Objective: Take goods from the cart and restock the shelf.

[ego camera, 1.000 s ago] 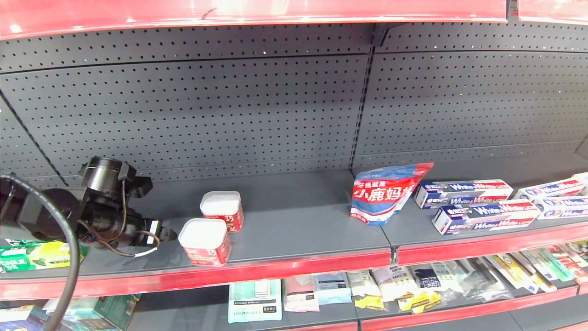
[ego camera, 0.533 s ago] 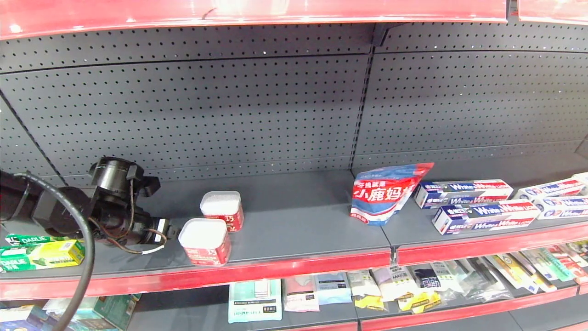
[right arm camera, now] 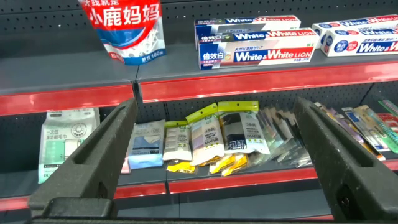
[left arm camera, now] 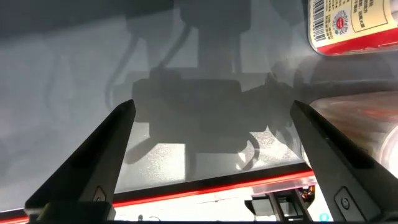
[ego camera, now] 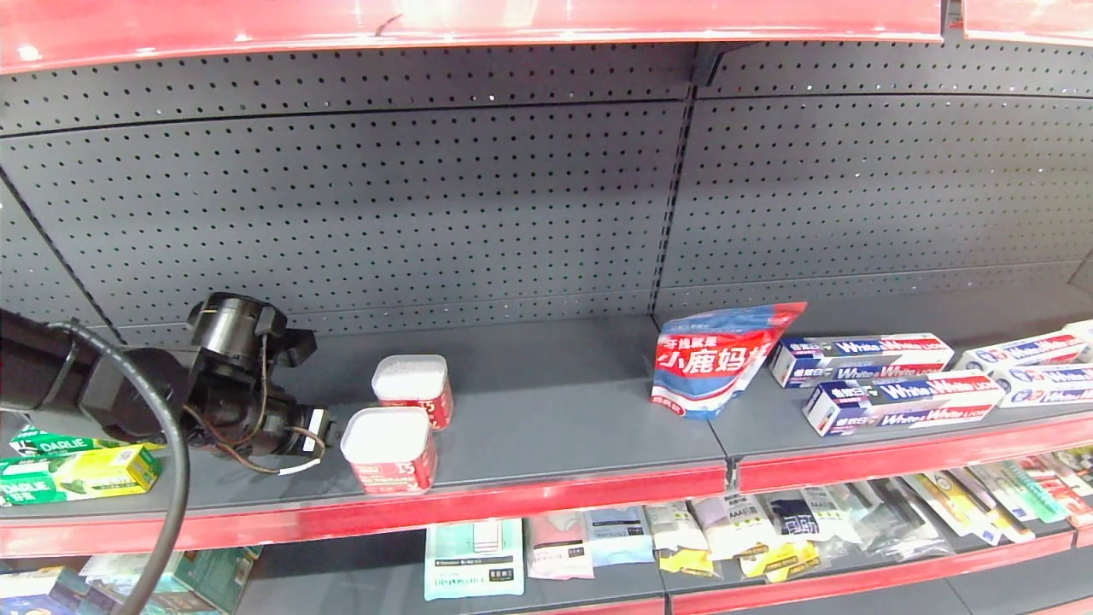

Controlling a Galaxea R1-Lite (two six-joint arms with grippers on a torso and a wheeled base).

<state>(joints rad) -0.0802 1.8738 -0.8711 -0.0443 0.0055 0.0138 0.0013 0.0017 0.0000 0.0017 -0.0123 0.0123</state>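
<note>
Front tub [ego camera: 388, 450]: red, white-lidded, upright near the front edge of the shelf [ego camera: 555, 401], with the rear tub [ego camera: 413, 391] just behind it.
Left gripper [left arm camera: 211, 111]: fingers spread wide, holding nothing, low over the shelf, one finger just beside the front tub.
Right gripper [right arm camera: 216, 101]: fingers apart, empty, facing the packets [right arm camera: 208, 140] on the lower shelf.
Right of the tubs: pouch [ego camera: 717, 359], toothpaste boxes [ego camera: 897, 397].

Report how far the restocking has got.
Done: a front tub and a rear tub stand on the shelf, with a pouch and toothpaste boxes farther right. In hand: nothing; the left pincer is open beside the front tub, the right pincer open and empty. Left: bare shelf between tubs and pouch suggests more goods are due.
</note>
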